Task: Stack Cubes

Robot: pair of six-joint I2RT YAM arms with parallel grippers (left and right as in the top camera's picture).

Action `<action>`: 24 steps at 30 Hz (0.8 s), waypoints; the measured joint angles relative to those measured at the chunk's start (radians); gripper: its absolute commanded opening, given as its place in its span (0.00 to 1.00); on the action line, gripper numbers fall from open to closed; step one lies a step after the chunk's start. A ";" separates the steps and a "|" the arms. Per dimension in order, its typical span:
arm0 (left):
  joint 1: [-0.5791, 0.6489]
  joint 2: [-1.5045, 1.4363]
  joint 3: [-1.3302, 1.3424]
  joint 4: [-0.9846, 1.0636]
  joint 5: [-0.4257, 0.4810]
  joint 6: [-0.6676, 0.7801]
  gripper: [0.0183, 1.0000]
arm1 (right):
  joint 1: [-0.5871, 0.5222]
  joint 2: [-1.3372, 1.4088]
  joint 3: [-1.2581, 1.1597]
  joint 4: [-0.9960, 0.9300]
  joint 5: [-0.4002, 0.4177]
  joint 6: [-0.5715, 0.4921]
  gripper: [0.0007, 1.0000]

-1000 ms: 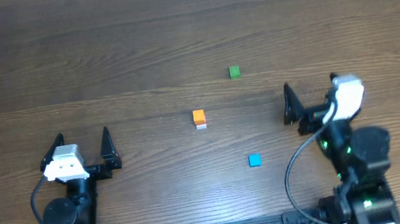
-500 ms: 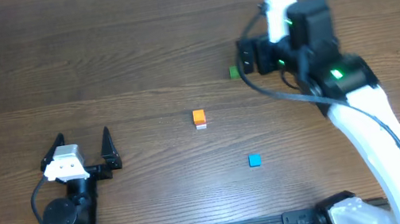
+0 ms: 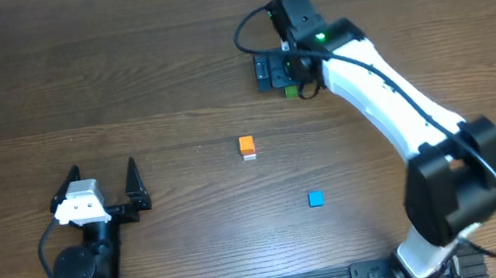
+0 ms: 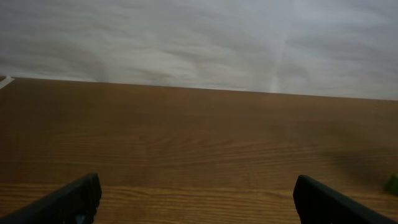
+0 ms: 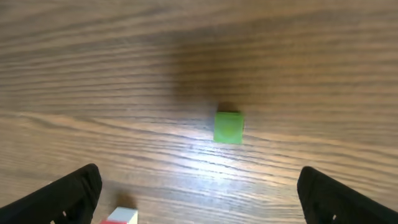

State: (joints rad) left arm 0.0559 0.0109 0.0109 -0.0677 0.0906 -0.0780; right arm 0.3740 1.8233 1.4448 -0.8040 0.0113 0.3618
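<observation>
Now | right gripper (image 5: 199, 180): fingers spread wide, green cube (image 5: 228, 127) ahead between them, untouched, on the table's (image 3: 116, 60) far side | left gripper (image 3: 102, 174): spread, empty, near its base | orange cube (image 3: 247, 144): mid-table | blue cube (image 3: 316, 199): nearer the bases, well apart from both

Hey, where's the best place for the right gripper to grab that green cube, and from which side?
Pinch two opposite side faces of the green cube, coming straight down with the open right gripper. It sits flat on the table with nothing touching it, its faces roughly square to the jaws. It is probably best to centre it between them first.
</observation>
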 measured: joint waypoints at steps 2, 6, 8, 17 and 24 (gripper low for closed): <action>0.000 0.000 0.000 0.000 0.000 0.000 1.00 | 0.000 0.050 0.024 -0.014 0.003 0.018 0.99; 0.000 0.000 0.000 0.000 0.000 0.000 1.00 | 0.000 0.130 0.069 -0.046 0.014 0.035 0.99; 0.000 0.000 0.000 0.000 0.000 0.000 1.00 | 0.000 0.171 0.084 -0.058 0.024 0.039 0.99; 0.000 0.000 0.000 0.000 0.000 0.000 1.00 | -0.018 0.271 0.087 -0.065 0.038 0.033 0.99; 0.000 0.000 0.000 0.000 0.000 0.000 1.00 | -0.044 0.293 0.088 -0.058 0.042 0.010 0.90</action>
State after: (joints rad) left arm 0.0559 0.0109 0.0109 -0.0673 0.0906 -0.0776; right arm 0.3302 2.1162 1.5326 -0.8616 0.0532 0.3721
